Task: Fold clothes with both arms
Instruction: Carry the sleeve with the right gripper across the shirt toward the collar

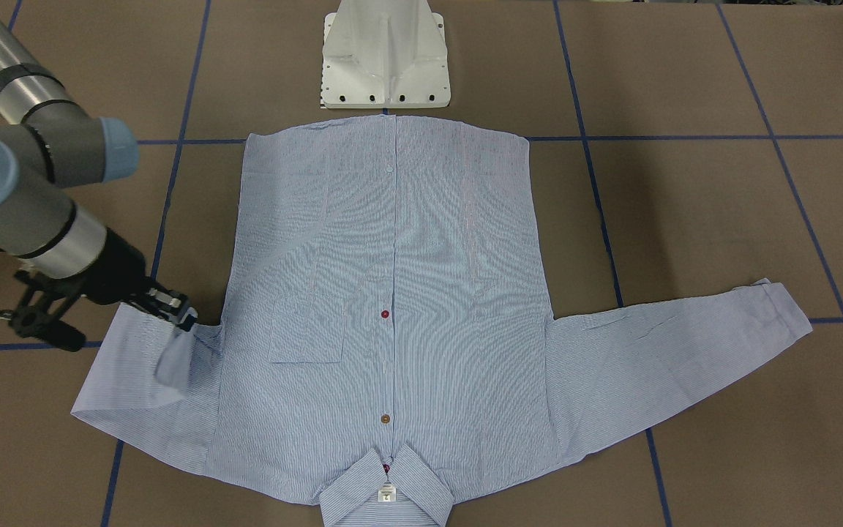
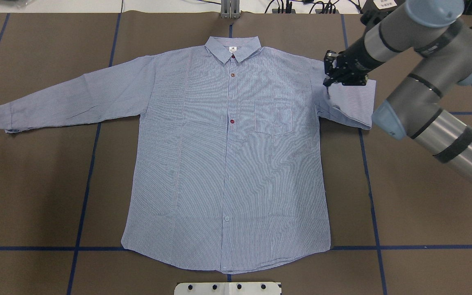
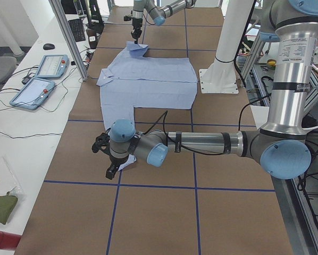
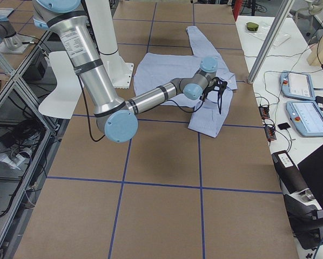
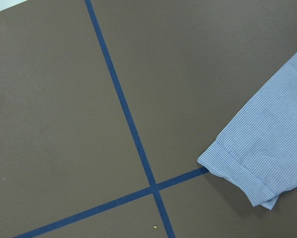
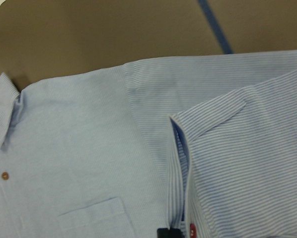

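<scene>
The light blue striped shirt lies flat and buttoned, front up, collar away from the robot. My right gripper is shut on the cuff of the pocket-side sleeve, which is folded back over itself toward the shoulder; the cuff hangs a little lifted. The other sleeve stretches out flat, its cuff resting on the table. My left gripper shows only in the exterior left view, hovering near that cuff; I cannot tell whether it is open or shut.
The white pedestal base stands just beyond the shirt's hem. Blue tape lines cross the brown table. A side bench with two tablets and cables runs along the far edge.
</scene>
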### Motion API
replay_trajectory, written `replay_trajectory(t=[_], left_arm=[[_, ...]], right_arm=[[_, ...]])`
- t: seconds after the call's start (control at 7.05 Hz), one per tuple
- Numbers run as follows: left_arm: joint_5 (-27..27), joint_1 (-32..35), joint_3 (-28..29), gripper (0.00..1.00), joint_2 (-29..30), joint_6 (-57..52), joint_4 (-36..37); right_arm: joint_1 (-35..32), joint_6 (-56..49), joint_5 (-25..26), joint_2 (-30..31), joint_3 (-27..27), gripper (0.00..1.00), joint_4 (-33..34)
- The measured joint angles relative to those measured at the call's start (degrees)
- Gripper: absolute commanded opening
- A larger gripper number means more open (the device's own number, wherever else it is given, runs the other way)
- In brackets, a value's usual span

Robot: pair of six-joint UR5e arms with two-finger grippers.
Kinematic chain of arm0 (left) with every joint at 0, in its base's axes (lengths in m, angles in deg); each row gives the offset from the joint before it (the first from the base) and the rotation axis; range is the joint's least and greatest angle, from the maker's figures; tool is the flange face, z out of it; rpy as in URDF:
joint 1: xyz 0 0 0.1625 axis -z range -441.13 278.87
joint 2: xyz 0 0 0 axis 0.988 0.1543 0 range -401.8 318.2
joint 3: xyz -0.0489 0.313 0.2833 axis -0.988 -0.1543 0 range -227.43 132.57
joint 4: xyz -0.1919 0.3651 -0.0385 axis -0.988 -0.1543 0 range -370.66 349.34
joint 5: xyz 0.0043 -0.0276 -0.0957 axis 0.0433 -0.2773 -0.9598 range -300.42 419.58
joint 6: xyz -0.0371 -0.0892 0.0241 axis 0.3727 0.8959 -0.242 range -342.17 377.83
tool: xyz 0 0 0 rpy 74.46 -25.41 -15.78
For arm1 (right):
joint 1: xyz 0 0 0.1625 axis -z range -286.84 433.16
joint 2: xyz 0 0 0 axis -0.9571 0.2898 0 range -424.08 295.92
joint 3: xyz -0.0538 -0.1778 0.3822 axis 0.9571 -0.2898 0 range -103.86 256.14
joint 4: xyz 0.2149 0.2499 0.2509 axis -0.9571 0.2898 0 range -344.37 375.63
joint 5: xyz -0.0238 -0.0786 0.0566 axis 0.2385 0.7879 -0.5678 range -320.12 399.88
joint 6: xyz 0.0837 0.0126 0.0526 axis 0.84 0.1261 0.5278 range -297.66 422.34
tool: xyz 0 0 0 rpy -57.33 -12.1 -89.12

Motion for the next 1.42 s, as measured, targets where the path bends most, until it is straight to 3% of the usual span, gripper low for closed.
replay_trajectory(t=[0.43, 0.71, 0.85, 0.99, 1.13, 1.42], left_arm=[[0.0, 0.0, 0.0, 0.99, 0.0, 0.1, 0.0], [-0.1, 0.0, 0.0, 0.99, -0.1, 0.1, 0.0], [-0.1, 0.0, 0.0, 0.99, -0.1, 0.1, 0.0], [-0.1, 0.0, 0.0, 0.99, -0.1, 0.1, 0.0], [-0.1, 0.0, 0.0, 0.99, -0.1, 0.1, 0.1], [-0.1, 0.0, 0.0, 0.99, -0.1, 0.1, 0.1]], right_arm=[[10.3, 10.1, 13.8, -17.4, -11.4, 0.00, -0.9], [13.4, 11.0, 18.6, -23.2, -17.1, 0.00, -2.7], [14.3, 11.1, 19.6, -25.2, -19.5, 0.09, -3.2], [14.8, 11.1, 20.2, -26.1, -20.8, 0.65, -3.8], [15.2, 11.1, 20.8, -26.5, -21.5, 0.98, -4.2], [16.2, 12.0, 23.1, -27.8, -23.1, 0.98, -4.3]])
